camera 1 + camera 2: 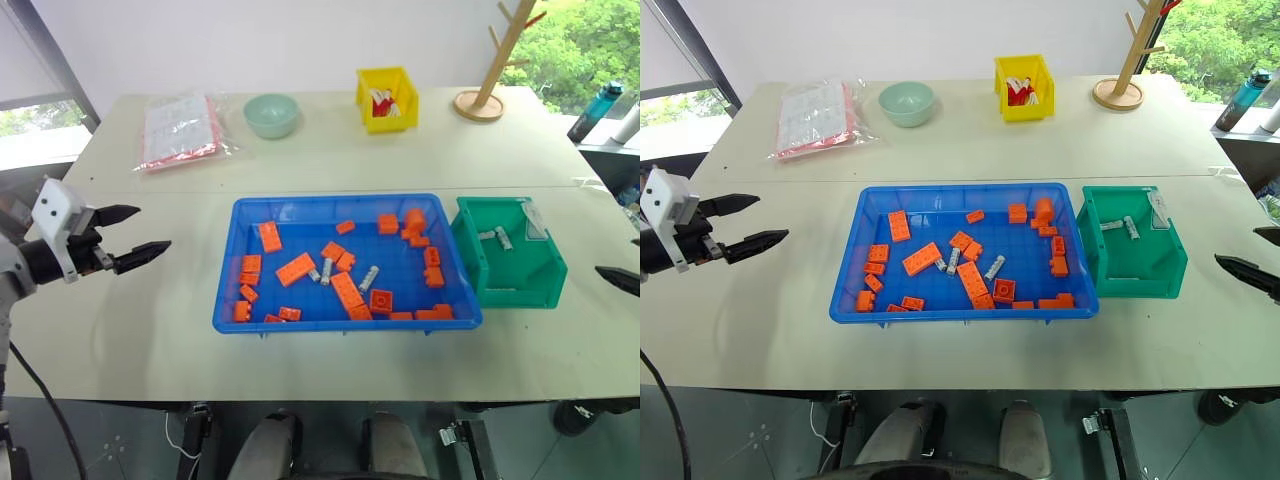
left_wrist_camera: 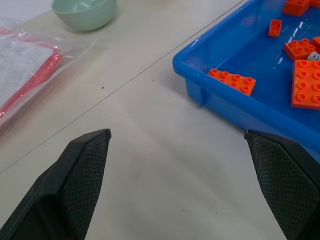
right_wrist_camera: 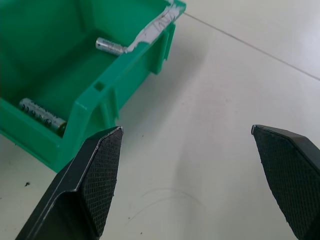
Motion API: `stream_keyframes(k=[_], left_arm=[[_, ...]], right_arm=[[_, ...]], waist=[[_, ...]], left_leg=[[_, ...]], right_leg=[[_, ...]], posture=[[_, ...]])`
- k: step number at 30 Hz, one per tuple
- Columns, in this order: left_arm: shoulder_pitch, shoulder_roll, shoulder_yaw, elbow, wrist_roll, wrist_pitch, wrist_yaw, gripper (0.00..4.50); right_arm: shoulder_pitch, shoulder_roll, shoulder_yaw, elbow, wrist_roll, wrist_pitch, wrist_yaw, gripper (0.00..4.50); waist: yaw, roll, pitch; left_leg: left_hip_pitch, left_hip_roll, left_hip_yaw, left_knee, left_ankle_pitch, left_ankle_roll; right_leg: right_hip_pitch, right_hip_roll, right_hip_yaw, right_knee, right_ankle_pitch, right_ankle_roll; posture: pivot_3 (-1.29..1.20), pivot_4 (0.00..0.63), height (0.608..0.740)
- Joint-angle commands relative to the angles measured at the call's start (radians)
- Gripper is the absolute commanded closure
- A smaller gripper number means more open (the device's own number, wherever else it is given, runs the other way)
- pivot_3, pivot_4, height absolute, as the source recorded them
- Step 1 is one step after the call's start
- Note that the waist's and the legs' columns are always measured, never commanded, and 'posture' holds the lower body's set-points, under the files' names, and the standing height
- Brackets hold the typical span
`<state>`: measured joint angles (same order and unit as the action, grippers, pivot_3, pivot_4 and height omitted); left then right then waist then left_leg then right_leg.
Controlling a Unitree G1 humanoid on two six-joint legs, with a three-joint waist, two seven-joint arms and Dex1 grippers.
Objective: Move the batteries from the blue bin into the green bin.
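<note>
Clutter along the table's far edge
Pale-green bowl (image 1: 270, 114), yellow bin (image 1: 387, 98), bagged sheet (image 1: 181, 129), wooden rack (image 1: 494, 62); orange bricks (image 1: 296, 268) nearer.

The left arm reaches in from the left edge, its white wrist block raised above the worktop (image 1: 120, 330). The left pincer (image 1: 132, 236) points toward the right, level or a little downward, its two black fingers (image 2: 85, 172) spread wide apart with nothing between them. The right pincer (image 3: 200, 175) sits at the far right edge, hovering low, fingers (image 3: 97, 175) likewise parted wide and empty.
</note>
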<state>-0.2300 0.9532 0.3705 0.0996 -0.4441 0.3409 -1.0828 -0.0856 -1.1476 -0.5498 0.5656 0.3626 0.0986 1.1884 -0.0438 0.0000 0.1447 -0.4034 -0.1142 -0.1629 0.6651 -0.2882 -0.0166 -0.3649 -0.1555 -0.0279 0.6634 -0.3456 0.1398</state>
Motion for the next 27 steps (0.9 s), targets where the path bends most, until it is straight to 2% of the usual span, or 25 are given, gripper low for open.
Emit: stream_keyframes(k=[1,10,17,23,27], left_arm=[[-0.011,0.015,0.009,-0.016,0.009,-0.014,0.011,0.0],[-0.034,0.011,0.017,0.005,-0.015,0.026,0.017,0.0],[-0.038,0.017,0.022,-0.047,-0.053,0.054,-0.004,0.0],[-0.032,0.027,0.0,-0.158,-0.103,0.115,-0.043,0.0],[-0.055,0.043,-0.038,-0.267,-0.167,0.188,-0.089,0.0]], right_arm=[[-0.008,0.006,-0.021,-0.035,0.013,-0.009,-0.011,0.24],[-0.035,0.005,-0.01,-0.012,0.015,-0.006,-0.007,0.24],[-0.119,-0.026,0.036,-0.014,0.014,0.017,0.015,0.24],[-0.298,-0.051,0.148,-0.152,0.057,0.127,0.11,0.24],[-0.483,0.002,0.31,-0.335,0.088,0.225,0.165,0.24]], waist=[[0.0,0.0,0.0],[0.0,0.0,0.0],[-0.001,0.0,0.0],[-0.002,0.002,0.001],[-0.002,0.003,0.002]], left_leg=[[0.0,0.0,0.0,0.0,0.0,0.0],[0.0,0.0,0.0,0.0,0.0,0.0],[0.0,0.0,0.001,0.0,0.0,0.0],[-0.001,0.001,0.001,0.0,0.0,0.0],[-0.003,0.002,0.002,0.0,0.0,0.0]], right_leg=[[0.0,0.0,0.0,0.0,0.0,0.0],[0.0,0.0,0.0,0.0,0.0,0.0],[-0.001,0.0,0.0,0.0,0.0,0.0],[-0.002,0.0,0.001,0.0,0.0,0.0],[-0.004,0.0,0.001,0.001,0.0,0.0]], posture=[[0.0,0.15,0.719],[0.0,0.15,0.719],[0.0,0.15,0.719],[0.0,0.15,0.719],[0.0,0.15,0.719]])
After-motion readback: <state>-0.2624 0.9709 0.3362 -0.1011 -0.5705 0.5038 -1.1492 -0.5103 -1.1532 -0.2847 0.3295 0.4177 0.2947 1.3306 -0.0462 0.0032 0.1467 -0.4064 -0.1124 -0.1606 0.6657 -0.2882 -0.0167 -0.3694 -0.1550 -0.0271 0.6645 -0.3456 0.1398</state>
